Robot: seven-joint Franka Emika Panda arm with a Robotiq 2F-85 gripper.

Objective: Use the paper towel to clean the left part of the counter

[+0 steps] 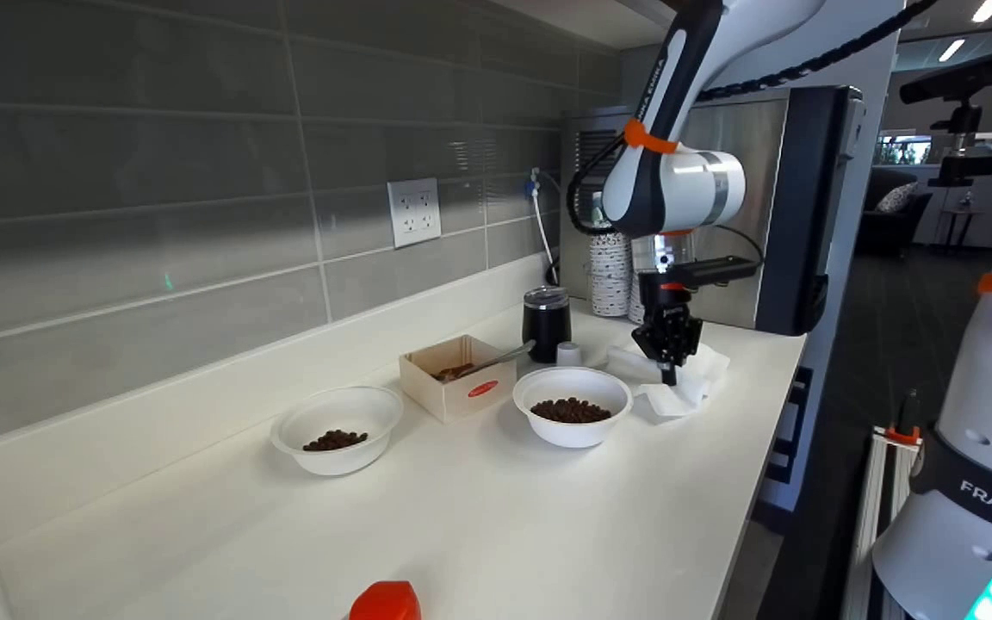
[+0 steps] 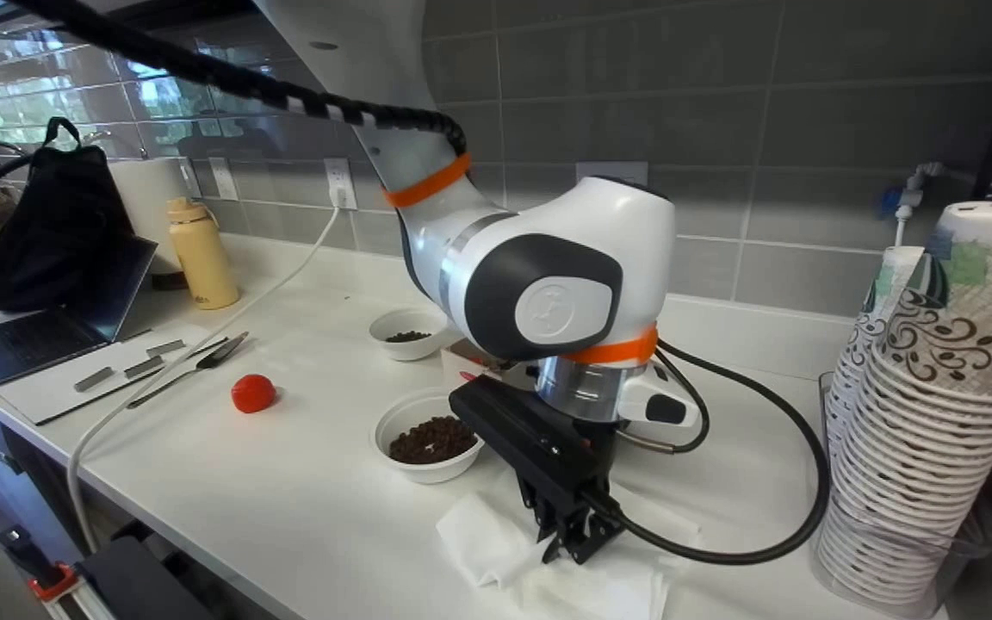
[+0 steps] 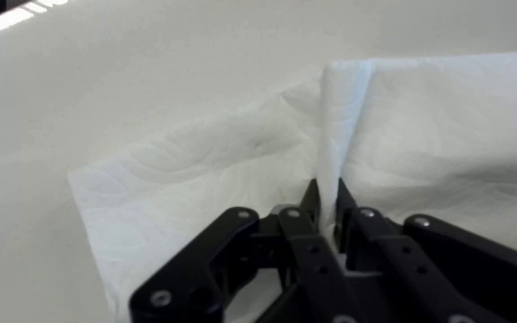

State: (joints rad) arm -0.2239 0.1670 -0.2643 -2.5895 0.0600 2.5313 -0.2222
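The white paper towel (image 1: 682,399) lies rumpled on the cream counter (image 1: 479,534), near the steel appliance. It also shows in an exterior view (image 2: 483,542), partly hidden by the arm. My gripper (image 1: 669,377) points down onto the towel; it also shows in an exterior view (image 2: 567,551). In the wrist view my gripper (image 3: 328,184) has its fingertips closed on a raised fold of the towel (image 3: 173,193). The towel spreads out on both sides of the fingers over the counter (image 3: 106,89).
Two white bowls with brown pellets (image 1: 572,379) (image 1: 324,413) and a small open box (image 1: 453,387) with a spoon stand near the towel. A black tumbler (image 1: 546,323) and stacked paper cups (image 2: 935,430) stand behind. A red object (image 2: 253,393), cable (image 2: 229,323) and yellow bottle (image 2: 201,258) lie farther off.
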